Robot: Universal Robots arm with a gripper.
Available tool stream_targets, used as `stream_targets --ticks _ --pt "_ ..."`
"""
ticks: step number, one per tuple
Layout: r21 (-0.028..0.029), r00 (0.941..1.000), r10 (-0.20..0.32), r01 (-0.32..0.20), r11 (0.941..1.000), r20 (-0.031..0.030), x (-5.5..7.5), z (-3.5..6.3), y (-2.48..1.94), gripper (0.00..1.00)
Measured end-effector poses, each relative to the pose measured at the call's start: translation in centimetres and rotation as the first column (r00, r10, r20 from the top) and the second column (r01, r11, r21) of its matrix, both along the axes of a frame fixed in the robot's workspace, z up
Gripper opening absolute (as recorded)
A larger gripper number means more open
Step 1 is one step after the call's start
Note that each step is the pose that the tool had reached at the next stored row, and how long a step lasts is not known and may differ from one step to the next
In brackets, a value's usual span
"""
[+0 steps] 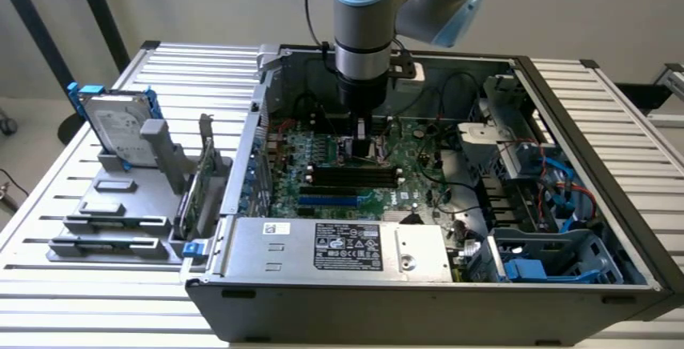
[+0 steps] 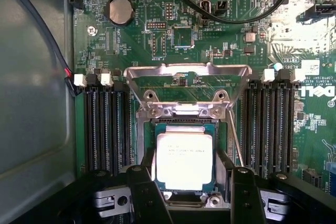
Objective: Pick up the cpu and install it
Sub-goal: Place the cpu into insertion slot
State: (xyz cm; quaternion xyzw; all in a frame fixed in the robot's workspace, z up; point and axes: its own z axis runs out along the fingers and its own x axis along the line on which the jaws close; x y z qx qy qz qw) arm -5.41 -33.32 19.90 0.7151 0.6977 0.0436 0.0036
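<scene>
The cpu [image 2: 184, 161], a small square chip with a shiny silver top, lies flat in its socket on the green motherboard [image 2: 220, 35]. The socket's metal load plate [image 2: 189, 72] is swung open behind it. My gripper [image 2: 189, 174] is just over the chip, one black finger [image 2: 143, 187] on each side of it. The jaws are closed on the chip's two edges. In the exterior view my gripper [image 1: 364, 142] reaches straight down into the open computer case [image 1: 428, 285], at the middle of the board.
Black memory slots [image 2: 105, 129] flank the socket on both sides, and black cables [image 2: 231, 14] loop over the board. Outside the case, a hard drive with a blue frame [image 1: 112, 125] stands in a grey holder at the exterior view's left. The power supply [image 1: 331, 245] fills the case's front.
</scene>
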Motion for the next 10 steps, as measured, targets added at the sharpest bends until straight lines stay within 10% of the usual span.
stream_targets --ticks 10 --pt "-0.0047 1.0000 0.000 0.000 1.0000 -0.0001 -0.03 0.01 0.01 0.54"
